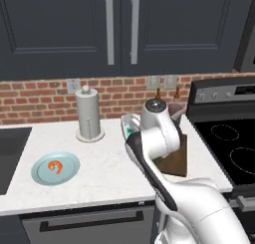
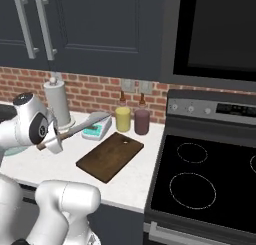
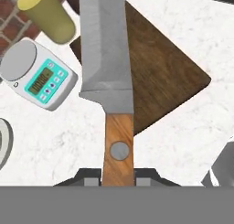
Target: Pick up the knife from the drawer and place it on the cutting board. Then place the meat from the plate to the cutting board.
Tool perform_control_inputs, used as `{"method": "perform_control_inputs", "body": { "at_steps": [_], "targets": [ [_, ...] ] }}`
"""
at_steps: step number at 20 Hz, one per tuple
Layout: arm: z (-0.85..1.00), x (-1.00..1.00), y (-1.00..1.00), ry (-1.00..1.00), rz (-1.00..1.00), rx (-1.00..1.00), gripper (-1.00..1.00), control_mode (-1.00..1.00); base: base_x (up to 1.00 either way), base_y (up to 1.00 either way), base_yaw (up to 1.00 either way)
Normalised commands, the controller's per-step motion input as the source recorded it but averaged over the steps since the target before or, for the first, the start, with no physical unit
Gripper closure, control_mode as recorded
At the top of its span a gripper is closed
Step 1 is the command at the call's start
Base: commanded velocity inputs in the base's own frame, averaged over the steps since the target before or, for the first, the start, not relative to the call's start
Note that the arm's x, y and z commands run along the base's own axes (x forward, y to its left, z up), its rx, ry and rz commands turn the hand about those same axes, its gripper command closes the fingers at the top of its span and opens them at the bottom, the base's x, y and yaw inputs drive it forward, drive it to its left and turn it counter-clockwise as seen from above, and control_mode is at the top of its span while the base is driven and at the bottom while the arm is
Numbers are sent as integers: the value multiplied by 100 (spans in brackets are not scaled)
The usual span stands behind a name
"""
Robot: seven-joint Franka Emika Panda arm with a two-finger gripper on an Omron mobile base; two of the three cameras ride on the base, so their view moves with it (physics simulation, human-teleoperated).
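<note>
Two risks stand out for us at this moment. First, the knife (image 3: pixel 113 81) is carried high above the tabletop (image 2: pixel 135 181), so if we let it go too early it can fall and bounce off the cutting board (image 2: pixel 110 156). Second, its long blade points toward the yellow bottle (image 2: pixel 123 119) and the small scale (image 2: pixel 96 131) in the middle of the right base frame, and a careless swing could hit them. Our end effector (image 3: pixel 118 173) is closed tight on the wooden handle, at the lower centre of the hand frame, and the blade runs up over the board's left part. The meat (image 1: pixel 56 166) waits on the plate (image 1: pixel 40 181) at the lower left of the left base frame.
</note>
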Motion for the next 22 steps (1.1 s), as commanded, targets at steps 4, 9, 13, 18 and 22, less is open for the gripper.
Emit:
{"method": "perform_control_inputs", "body": {
  "at_steps": [4, 9, 13, 18, 22],
  "targets": [
    [0, 53, -91, 11, 16, 0, 100, -100, 0, 0, 0],
    [-3, 65, -87, 27, 22, 0, 100, -100, 0, 0, 0],
    [-37, 18, -98, 17, 39, 0, 100, -100, 0, 0, 0],
    [-41, -8, -41, 1, 34, 0, 100, -100, 0, 0, 0],
    [-36, -3, 14, 1, 6, -7, 100, -100, 0, 0, 0]
  ]
}}
